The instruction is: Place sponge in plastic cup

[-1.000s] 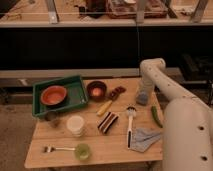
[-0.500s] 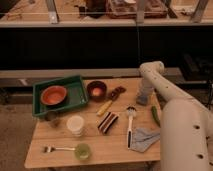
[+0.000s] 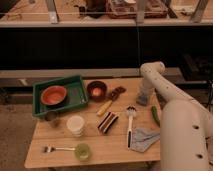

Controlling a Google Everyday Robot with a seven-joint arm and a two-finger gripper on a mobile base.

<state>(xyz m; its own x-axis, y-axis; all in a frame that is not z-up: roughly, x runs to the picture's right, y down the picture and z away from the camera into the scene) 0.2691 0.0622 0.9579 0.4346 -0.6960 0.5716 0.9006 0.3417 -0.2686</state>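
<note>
- End effector (image 3: 143, 97) low over the bench's (image 3: 60, 156) far right — whether it grips, I cannot tell.
- Sponge (image 3: 142, 102), seemingly the bluish piece directly beneath it.
- Plastic cup (image 3: 76, 125) well apart, left of it — no sponge inside; carrying and placing remain.

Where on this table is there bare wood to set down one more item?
Bare wood lies at the front between the green cup and the blue cloth, and between the green tray and the fork. Around the sponge and brush it is crowded; the gripper sits at the right rear.
</note>
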